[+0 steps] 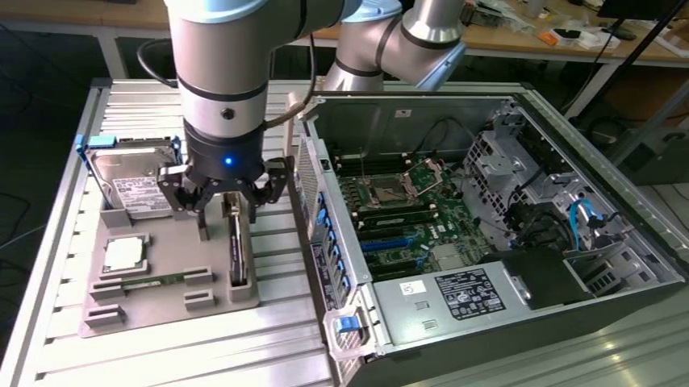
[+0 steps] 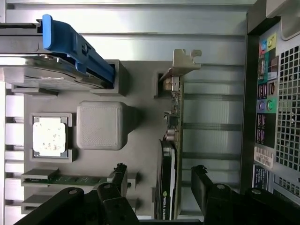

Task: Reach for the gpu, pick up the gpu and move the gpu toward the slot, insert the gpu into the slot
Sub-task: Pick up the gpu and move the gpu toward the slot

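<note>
The gpu stands on its long edge in a groove of the grey fixture plate, along the plate's side nearest the open computer case. It appears as a thin green circuit board carrying a dark cooler with a small green logo. A silver end bracket sits at the end nearest the plate's hard-drive corner. The gripper hangs over the plate with its fingers spread, one on each side of the card and clear of it. Because the card is seen edge-on, its face and components are hard to make out. The gripper's body cuts off its far end in the wrist view, and its fingers cover its upper end in the exterior view. The plate rests on the ribbed desk.
</note>
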